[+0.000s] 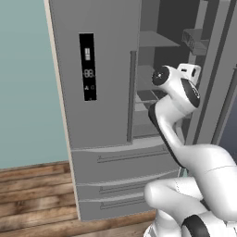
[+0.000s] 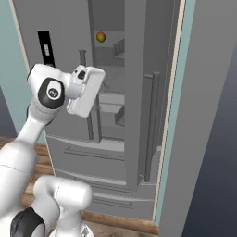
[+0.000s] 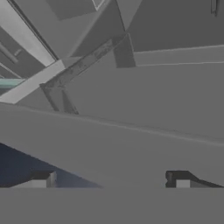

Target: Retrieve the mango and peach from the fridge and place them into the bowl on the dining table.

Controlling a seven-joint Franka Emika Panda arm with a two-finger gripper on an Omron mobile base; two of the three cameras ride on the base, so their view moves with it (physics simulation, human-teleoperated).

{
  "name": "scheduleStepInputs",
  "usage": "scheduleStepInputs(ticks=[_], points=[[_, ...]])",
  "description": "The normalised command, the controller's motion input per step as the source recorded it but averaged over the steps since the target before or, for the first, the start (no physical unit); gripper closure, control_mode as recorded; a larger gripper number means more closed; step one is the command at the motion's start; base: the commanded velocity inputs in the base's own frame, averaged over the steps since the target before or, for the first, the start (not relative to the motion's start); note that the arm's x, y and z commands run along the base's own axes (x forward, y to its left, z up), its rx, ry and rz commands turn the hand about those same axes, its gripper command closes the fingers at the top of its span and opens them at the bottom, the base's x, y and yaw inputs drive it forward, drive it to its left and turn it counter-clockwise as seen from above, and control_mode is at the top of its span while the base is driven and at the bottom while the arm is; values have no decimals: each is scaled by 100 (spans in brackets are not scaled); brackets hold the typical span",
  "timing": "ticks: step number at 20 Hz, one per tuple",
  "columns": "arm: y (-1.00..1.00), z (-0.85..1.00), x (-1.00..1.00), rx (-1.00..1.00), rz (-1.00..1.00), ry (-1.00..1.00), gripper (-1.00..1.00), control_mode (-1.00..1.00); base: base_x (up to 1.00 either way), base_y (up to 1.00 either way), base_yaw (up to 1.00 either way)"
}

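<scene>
The tall grey fridge [image 1: 102, 69] stands with its left door shut and its right door [image 2: 203, 139] swung open. On an upper shelf inside sits the mango [image 2: 100, 36], yellow-green with a red blush. My white hand [image 2: 85, 90] reaches toward the open compartment, below and left of the mango. In the hand view my gripper [image 3: 113, 181] is open, its two fingertips [image 3: 43, 179] far apart with nothing between them, facing grey shelves and door bins. The peach, the bowl and the dining table are out of view.
Grey shelves [image 1: 155, 41] cross the fridge interior, and drawers [image 1: 120, 162] with bar handles lie below the doors. A teal wall [image 1: 23, 83] and a wood floor [image 1: 32, 199] are to the left. The open door hems in the right side.
</scene>
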Motion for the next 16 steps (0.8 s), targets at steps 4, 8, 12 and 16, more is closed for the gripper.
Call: scheduleStepInputs(ticks=[4,8,12,16], points=[[-23,-45,28,-6,-1,2,-100,-100,0,0,0],[-30,0,10,0,-4,0,-100,-100,0,0,0],[-56,3,0,0,-4,0,-100,-100,0,0,0],[-74,0,-3,0,-5,4,-100,-100,0,0,0]])
